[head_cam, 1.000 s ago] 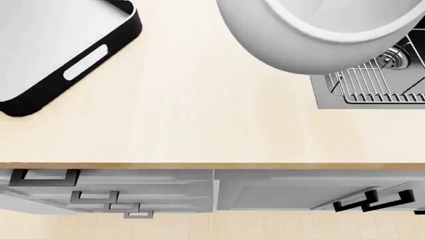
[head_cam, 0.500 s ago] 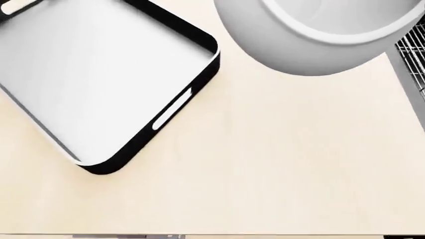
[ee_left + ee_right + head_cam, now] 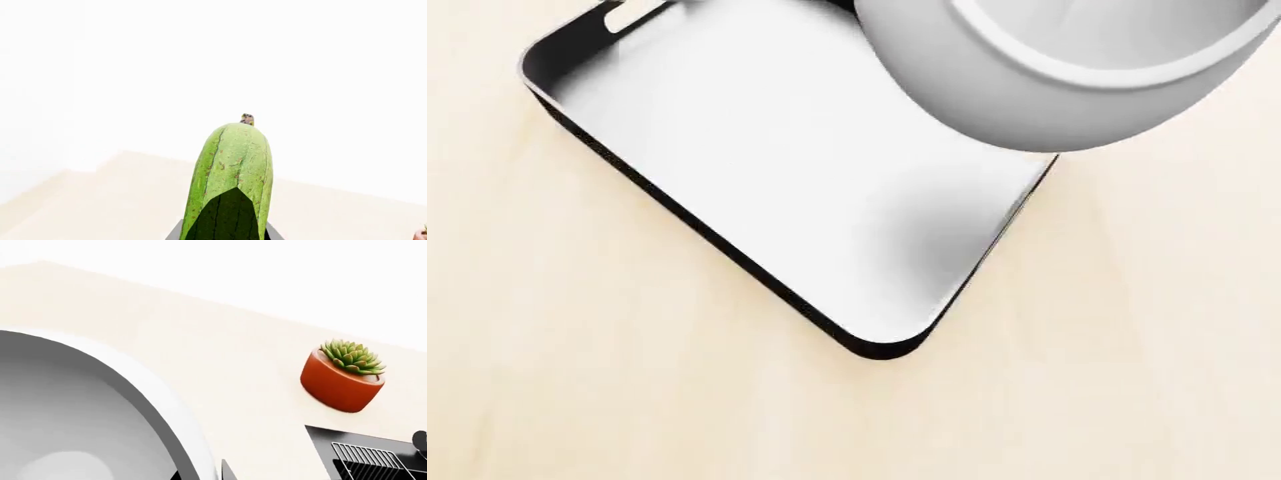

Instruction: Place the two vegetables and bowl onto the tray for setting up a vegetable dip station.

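The large white bowl (image 3: 1068, 70) hangs at the top right of the head view, over the far right part of the tray (image 3: 694, 120). The tray is black outside and shiny grey inside, empty, and lies slantwise on the counter. In the right wrist view my right gripper (image 3: 203, 474) is shut on the bowl's rim (image 3: 153, 390), with one finger (image 3: 228, 474) outside the wall. In the left wrist view my left gripper (image 3: 223, 236) is shut on the green cucumber (image 3: 230, 170), which points away from the camera. The carrot is out of view. Neither gripper shows in the head view.
A terracotta pot with a succulent (image 3: 341, 377) stands on the light wood counter (image 3: 200, 340). Beside it is a dark sink with a wire rack (image 3: 363, 460). The counter (image 3: 587, 380) shows to the left and right of the tray and below it in the head view.
The head view has swung. The tray has shifted in the picture from upper left to the middle and now lies partly under the bowl. The counter edge, drawers and sink rack have left the view.
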Tool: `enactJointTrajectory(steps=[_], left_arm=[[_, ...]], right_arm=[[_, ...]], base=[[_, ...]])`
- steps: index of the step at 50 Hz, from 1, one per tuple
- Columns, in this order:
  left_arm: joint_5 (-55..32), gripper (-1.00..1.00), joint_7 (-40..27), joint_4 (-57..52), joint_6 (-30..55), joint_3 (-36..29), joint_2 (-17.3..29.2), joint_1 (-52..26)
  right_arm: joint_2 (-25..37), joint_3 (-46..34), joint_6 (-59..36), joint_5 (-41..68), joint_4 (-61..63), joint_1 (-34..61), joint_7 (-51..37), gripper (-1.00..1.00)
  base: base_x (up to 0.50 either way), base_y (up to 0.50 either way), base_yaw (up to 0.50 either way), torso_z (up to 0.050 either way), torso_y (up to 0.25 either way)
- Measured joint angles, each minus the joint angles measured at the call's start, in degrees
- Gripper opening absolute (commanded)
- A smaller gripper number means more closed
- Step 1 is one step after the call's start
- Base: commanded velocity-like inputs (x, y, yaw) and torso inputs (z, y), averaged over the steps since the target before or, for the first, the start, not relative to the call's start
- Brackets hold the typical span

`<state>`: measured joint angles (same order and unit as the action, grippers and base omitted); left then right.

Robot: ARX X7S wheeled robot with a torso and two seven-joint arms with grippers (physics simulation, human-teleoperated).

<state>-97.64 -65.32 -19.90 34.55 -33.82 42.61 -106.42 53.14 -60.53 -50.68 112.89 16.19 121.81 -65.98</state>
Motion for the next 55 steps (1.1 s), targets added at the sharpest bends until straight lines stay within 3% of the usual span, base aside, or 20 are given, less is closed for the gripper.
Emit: enactJointTrajectory(steps=[28, 55], left_arm=[[0.1, -1.0, 0.0, 0.3, 0.2, 0.2, 0.2, -0.1], [0.2, -1.0, -0.3, 1.0, 0.4, 0.8, 0.7, -1.0]], right_arm=[[0.2, 0.6, 2.0, -0.8, -0.2, -3.5, 0.8, -1.0], [-7.7, -2.5, 1.9, -6.0, -14.6, -7.8, 13.4, -1.0]], base=[[0.0, 0.08, 0.0, 0.0, 0.001], [0.0, 0.0, 0.0, 0.0, 0.001]])
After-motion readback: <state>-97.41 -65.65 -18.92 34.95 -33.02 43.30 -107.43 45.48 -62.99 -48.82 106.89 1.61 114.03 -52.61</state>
